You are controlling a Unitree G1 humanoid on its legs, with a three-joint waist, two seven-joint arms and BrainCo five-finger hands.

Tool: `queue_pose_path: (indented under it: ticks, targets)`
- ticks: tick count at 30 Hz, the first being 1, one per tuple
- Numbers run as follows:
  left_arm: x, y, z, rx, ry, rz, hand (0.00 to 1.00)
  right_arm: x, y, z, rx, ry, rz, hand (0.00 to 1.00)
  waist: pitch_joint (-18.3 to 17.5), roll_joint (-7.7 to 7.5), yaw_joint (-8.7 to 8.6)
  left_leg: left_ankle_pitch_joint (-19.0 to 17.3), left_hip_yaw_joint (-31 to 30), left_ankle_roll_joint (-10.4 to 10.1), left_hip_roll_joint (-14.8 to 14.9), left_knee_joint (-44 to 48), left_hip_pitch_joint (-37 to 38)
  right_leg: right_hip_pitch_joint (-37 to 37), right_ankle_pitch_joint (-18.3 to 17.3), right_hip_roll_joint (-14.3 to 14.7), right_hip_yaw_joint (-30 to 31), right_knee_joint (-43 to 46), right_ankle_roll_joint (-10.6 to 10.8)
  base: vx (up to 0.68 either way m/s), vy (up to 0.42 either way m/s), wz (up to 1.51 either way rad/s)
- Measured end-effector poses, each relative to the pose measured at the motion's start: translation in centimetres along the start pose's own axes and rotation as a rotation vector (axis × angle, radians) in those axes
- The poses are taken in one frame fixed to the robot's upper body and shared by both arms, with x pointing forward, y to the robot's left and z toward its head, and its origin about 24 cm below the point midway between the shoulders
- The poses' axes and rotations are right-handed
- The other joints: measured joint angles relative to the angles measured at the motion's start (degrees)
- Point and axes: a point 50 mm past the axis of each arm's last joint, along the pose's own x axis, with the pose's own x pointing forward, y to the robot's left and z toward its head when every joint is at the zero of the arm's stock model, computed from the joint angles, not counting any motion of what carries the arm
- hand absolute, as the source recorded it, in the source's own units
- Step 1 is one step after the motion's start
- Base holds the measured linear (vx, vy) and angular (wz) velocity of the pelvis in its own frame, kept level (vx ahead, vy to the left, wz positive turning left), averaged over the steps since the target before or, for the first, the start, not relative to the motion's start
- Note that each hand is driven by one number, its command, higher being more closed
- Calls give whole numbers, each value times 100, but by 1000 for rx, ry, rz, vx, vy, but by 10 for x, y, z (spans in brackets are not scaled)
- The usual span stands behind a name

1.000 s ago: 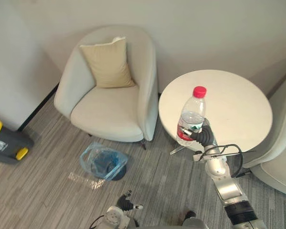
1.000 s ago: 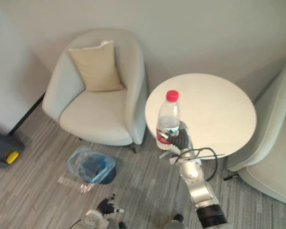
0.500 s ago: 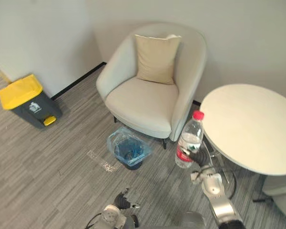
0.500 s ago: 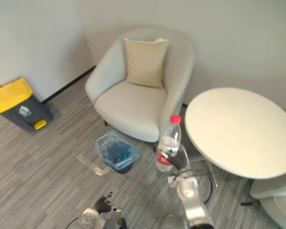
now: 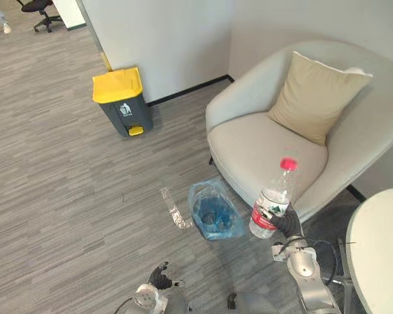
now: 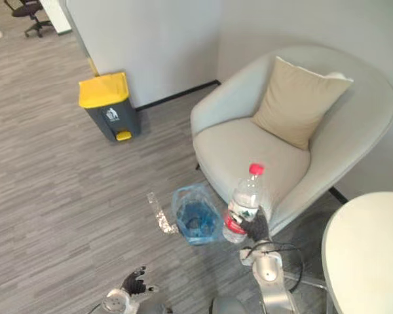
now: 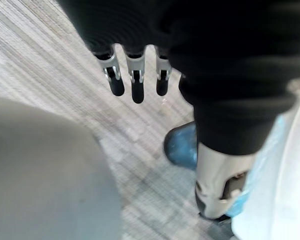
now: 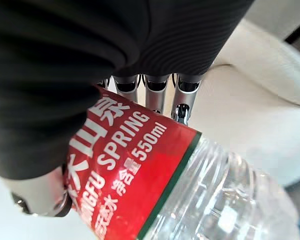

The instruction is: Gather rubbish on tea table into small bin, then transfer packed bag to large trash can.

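A clear plastic water bottle (image 5: 273, 199) with a pink cap and red label stands upright in my right hand (image 5: 287, 223), whose fingers (image 8: 155, 89) curl round its lower part. It hangs above the floor, just right of the small bin (image 5: 213, 212) lined with a blue bag. The large grey trash can (image 5: 122, 102) with a yellow lid stands by the wall at the far left. A curved part of the white tea table (image 5: 378, 252) lies at the lower right. My left hand (image 5: 160, 279) hangs well above the floor, fingers (image 7: 136, 82) straight and holding nothing.
A pale armchair (image 5: 262, 147) with a beige cushion (image 5: 314, 95) stands right behind the small bin. A clear plastic strip (image 5: 172, 208) lies on the grey floor left of the bin. An office chair (image 5: 40, 8) stands far off at the top left.
The camera has swung left: the table slid to the right edge and the large can came into full view. The bottle stays in my right hand, now close beside the small bin.
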Motion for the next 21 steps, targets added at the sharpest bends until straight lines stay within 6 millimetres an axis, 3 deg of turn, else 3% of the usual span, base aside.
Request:
queue_pose_path:
  ticks: [2, 3, 4, 5, 8, 15, 21]
  targets:
    - [1, -1, 6, -3, -17, -1, 0, 4, -2, 2, 5, -5, -22, 100, 17, -36, 2, -280, 301, 38, 5, -17, -411, 116, 0, -138, 39, -182, -1, 163, 49, 11]
    - [3, -1, 11, -5, -33, -3, 0, 7, -4, 2, 5, -7, -35, 100, 68, -26, 18, -251, 312, 82, -21, -61, -642, 192, -1, -219, 34, -221, -1, 184, 140, 19]
    - [4, -3, 18, -5, -59, -5, 0, 9, -3, 2, 8, -6, -39, 100, 174, 26, 91, 68, 258, 227, -38, -522, -779, 311, -10, -282, 23, -177, 13, 210, 259, -4]
    - [3, -9, 19, -14, -65, -16, 0, 10, -2, 2, -1, -7, -30, 100, 162, 280, 161, 1217, 42, 22, 127, -1329, -702, 409, -149, -172, 35, -69, 211, 147, 207, -16]
    - [5, -1, 23, -8, -76, 4, 0, 11, 17, 6, 23, -14, 29, 100, 245, 54, 235, 1105, 149, 46, -150, -1233, -539, 493, -319, -432, 102, -163, 310, 65, 140, -23]
    - [5, 3, 18, 3, -55, 9, 0, 8, 22, 5, 28, -8, 49, 100, 218, 10, 184, 1025, 351, 163, -131, -1360, -342, 673, -50, -457, 408, -594, 399, 14, 53, -25]
    - [4, 5, 14, 5, -46, 15, 0, -4, 27, -17, 0, 81, 102, 100, 196, -57, 182, 1039, 603, 150, -106, -1592, -233, 475, -19, -490, 716, -582, 424, -66, 23, -30]
